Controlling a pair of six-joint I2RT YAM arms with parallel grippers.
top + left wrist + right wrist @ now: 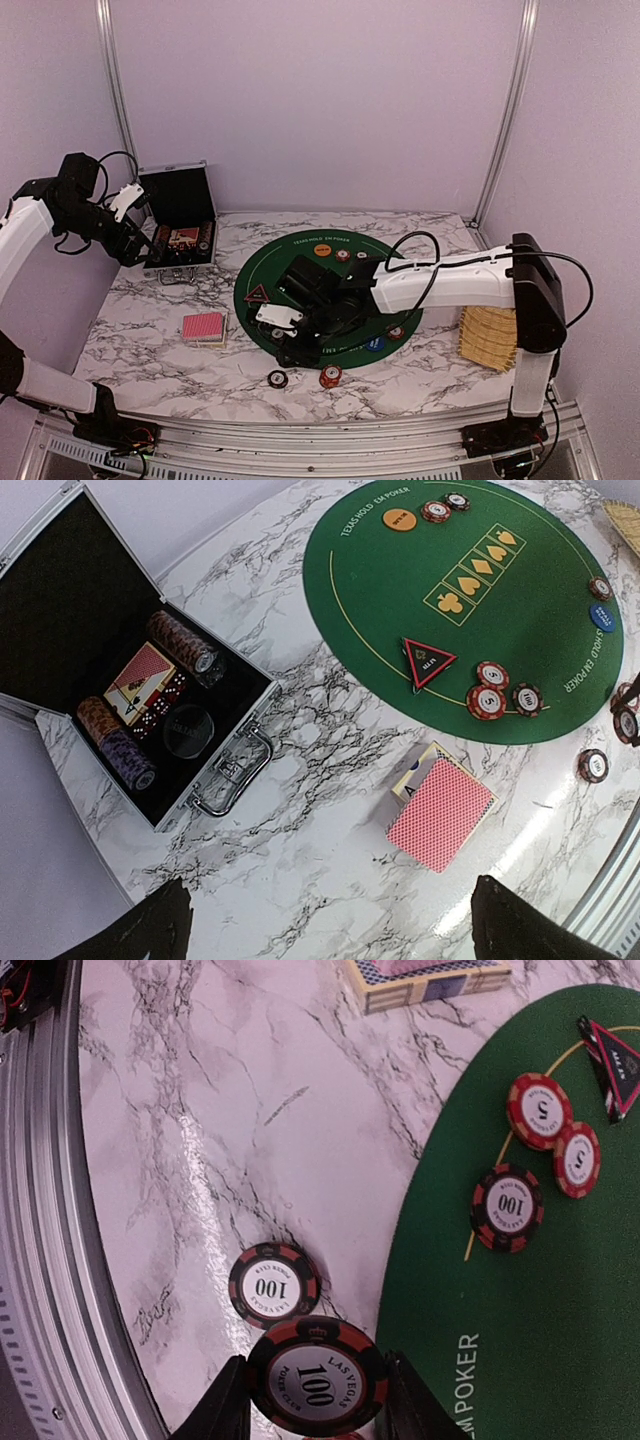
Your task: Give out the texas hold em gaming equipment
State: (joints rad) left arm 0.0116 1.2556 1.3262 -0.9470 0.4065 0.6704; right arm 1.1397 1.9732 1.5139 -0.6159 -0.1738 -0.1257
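Your right gripper (pixel 318 1405) pinches a dark 100 chip (pixel 318 1375) above bare marble, the green mat (pixel 520 1340) lying just to its far side, while the left gripper (pixel 135 240) gapes wide, well away.

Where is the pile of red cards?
In the top view, the red cards lie on another card deck on the marble table, left of the green mat and in front of the open black case.

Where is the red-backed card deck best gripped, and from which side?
Probably across its two long edges, from straight above: the red-backed card deck lies flat on another card deck, with room beside each edge for the open left pincer.
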